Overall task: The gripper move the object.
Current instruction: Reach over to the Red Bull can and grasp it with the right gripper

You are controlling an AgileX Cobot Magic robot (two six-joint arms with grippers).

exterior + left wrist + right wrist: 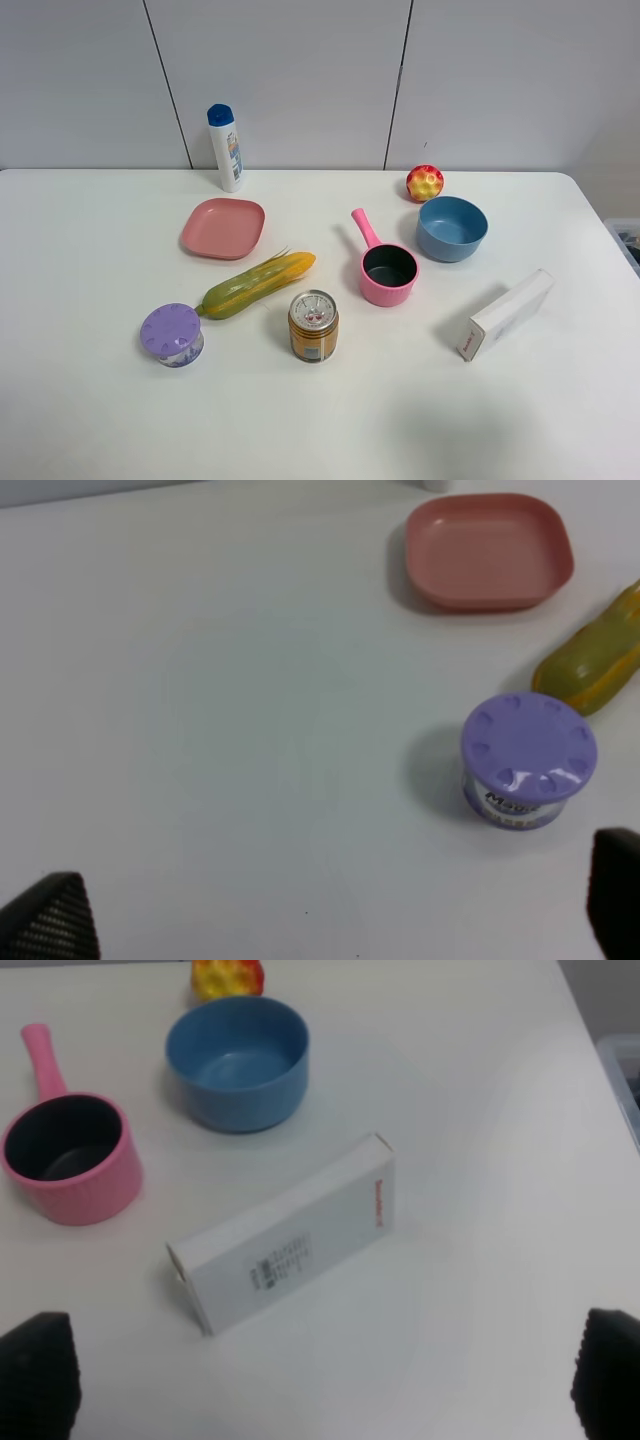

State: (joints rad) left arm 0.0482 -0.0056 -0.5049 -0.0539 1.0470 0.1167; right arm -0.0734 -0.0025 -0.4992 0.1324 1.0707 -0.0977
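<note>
The golden-amber can with a silver top stands upright near the front middle of the white table, between the purple-lidded jar and the pink saucepan. Neither arm shows in the exterior high view. In the left wrist view my left gripper is open and empty, hovering over bare table beside the purple-lidded jar. In the right wrist view my right gripper is open and empty, above the white box. The can is out of both wrist views.
A corn cob lies just behind and left of the can. A pink plate, a white bottle with blue cap, a blue bowl, a red-yellow ball and the white box stand around.
</note>
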